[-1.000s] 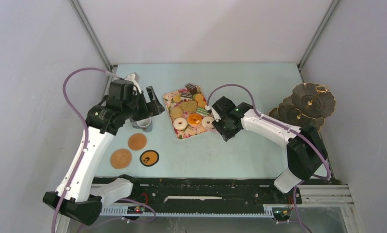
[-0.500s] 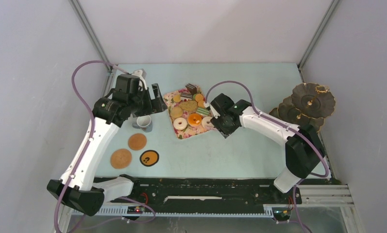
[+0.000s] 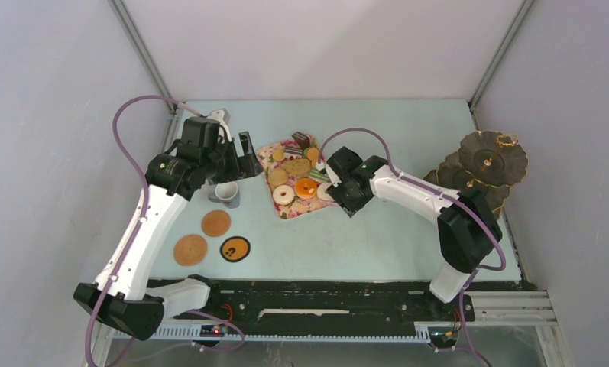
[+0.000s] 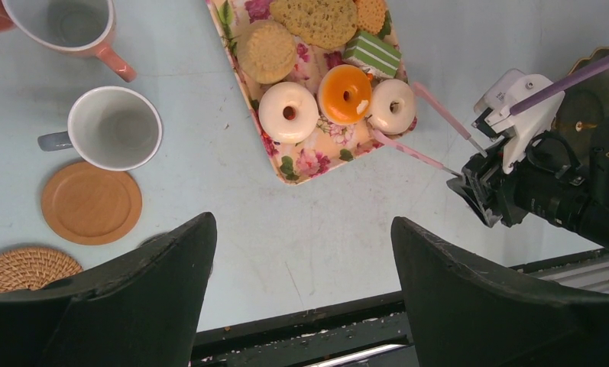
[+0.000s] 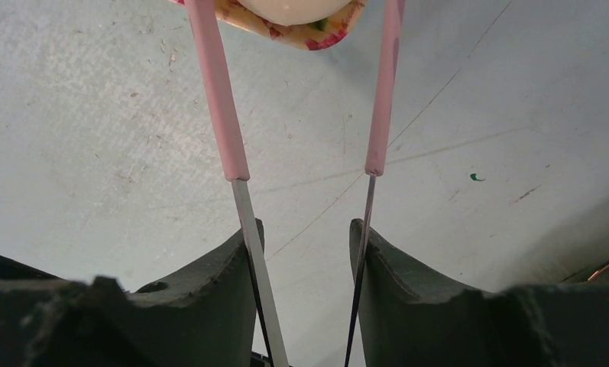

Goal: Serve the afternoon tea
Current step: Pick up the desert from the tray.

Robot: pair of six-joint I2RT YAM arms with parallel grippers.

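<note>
The floral tray (image 3: 286,208) holds donuts, biscuits and cake slices. My right gripper (image 5: 306,223) is shut on the pink tongs (image 5: 217,92), whose spread arms straddle a white donut (image 4: 393,105) at the tray's near right corner. An orange donut (image 4: 345,93) and another white donut (image 4: 288,112) lie beside it. My left gripper (image 4: 301,220) hangs open and empty above the table, near the grey mug (image 4: 114,127) and a pink mug (image 4: 64,23). A wooden coaster (image 4: 91,202) lies just in front of the grey mug.
The dark scalloped stand (image 3: 484,164) is at the far right edge. Two more coasters, one woven (image 3: 190,250) and one dark (image 3: 234,249), lie near the front left. The black base rail (image 3: 309,298) runs along the near edge.
My left gripper shifted slightly, then held still. My right gripper crept left, bringing the tongs' tips around the white donut.
</note>
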